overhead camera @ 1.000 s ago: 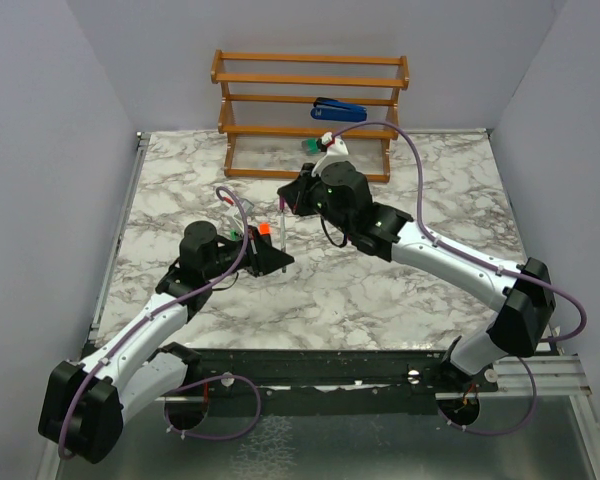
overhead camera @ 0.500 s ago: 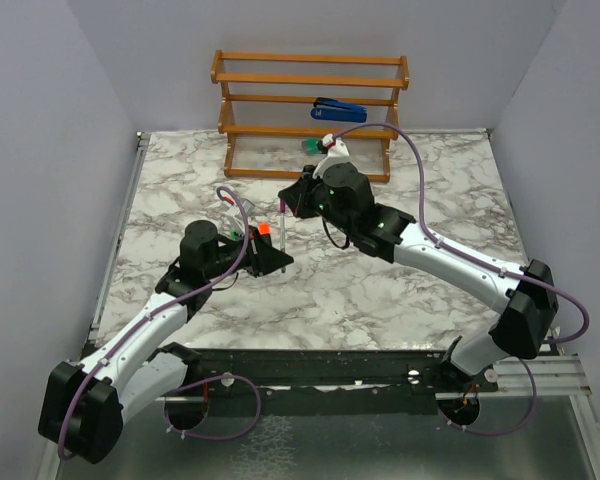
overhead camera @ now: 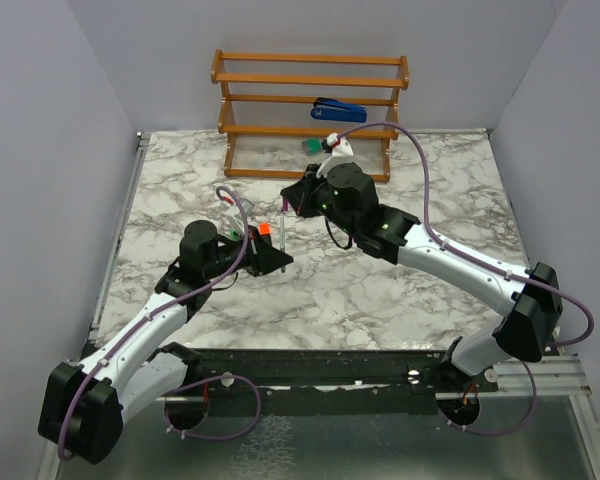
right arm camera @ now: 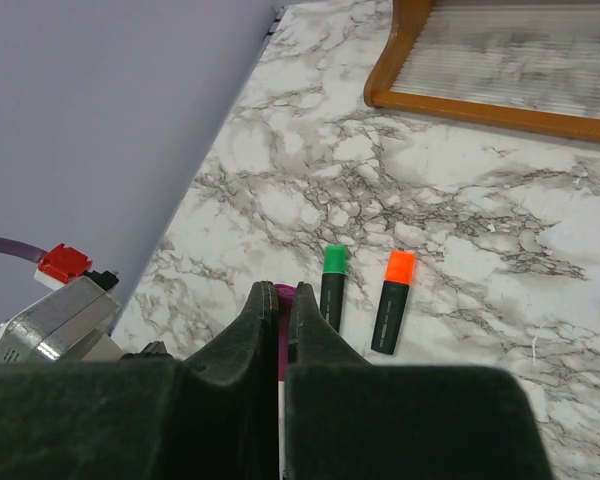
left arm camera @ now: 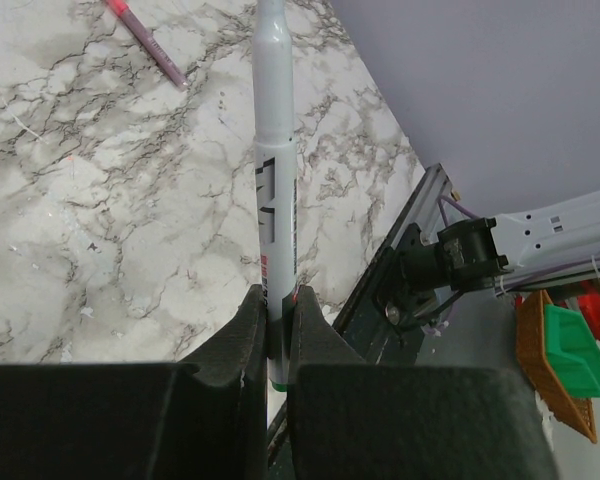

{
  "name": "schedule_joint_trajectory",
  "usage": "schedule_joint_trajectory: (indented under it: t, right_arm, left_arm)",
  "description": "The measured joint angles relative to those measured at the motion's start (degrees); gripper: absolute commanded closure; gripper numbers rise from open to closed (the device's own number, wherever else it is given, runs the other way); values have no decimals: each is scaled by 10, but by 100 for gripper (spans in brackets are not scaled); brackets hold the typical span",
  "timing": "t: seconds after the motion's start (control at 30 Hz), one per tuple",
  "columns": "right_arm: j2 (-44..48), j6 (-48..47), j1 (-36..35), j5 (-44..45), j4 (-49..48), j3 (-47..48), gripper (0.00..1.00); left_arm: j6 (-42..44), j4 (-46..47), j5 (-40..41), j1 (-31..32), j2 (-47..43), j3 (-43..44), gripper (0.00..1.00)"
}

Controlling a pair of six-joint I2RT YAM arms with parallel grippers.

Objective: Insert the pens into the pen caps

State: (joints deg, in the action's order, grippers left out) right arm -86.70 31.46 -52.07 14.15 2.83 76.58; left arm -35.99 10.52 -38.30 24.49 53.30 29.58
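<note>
Clamping grey pen (left arm camera: 275,150) in left claw (left arm camera: 278,318) at narrow gap; pinching magenta-purple cap (right arm camera: 284,294) in right claw (right arm camera: 282,300), equally narrow.

An orange-brown wooden three-shelf rack (overhead camera: 310,59) stands at the far edge of a white marble-patterned tabletop with grey veins (overhead camera: 400,300), backed by a plain pale lavender-grey wall (overhead camera: 310,25). Matching walls rise to the rack's left and right. A silver metal rail (overhead camera: 113,262) borders the tabletop on the rack's left side. The light is soft and even.
</note>
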Motion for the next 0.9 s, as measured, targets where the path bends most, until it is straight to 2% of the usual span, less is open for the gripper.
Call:
schedule_joint_trajectory:
  t: [0.9]
  right_arm:
    - [0,14,0,-1,-8,0,100]
  left_arm:
    - [0,0,0,0,-4,0,100]
